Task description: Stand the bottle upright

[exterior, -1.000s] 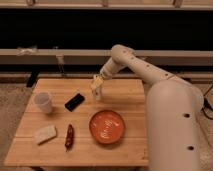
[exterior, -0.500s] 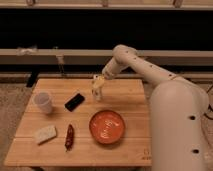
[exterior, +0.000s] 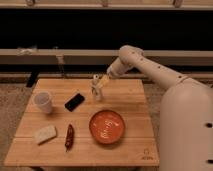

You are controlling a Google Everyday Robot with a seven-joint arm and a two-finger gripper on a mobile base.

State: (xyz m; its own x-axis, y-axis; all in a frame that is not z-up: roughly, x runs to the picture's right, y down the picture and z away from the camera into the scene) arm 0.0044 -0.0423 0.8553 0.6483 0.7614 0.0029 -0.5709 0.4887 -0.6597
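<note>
One arm (exterior: 150, 67) of the white robot reaches from the right across the far edge of the wooden table (exterior: 135, 107), ending in the gripper (exterior: 98, 87) near the middle of that far edge. The gripper sits well above the tabletop with the bottle (exterior: 102, 81) at its tip; the bottle stands upright. The jaws are open, not clamped on the bottle.

Other items on the table, for reference:
- white cup (exterior: 43, 101), near the left edge, upright, mouth open upward.
- flat black rectangular object (exterior: 74, 101), lying between the cup and the gripper, apart from both.
- orange bowl (exterior: 107, 126), toward the near edge, right of centre, well apart from the gripper.
- red chili pepper (exterior: 69, 136), lying lengthwise near the near edge, left of the bowl.
- pale sponge-like block (exterior: 45, 134), just left of the pepper, near the near-left corner.
</note>
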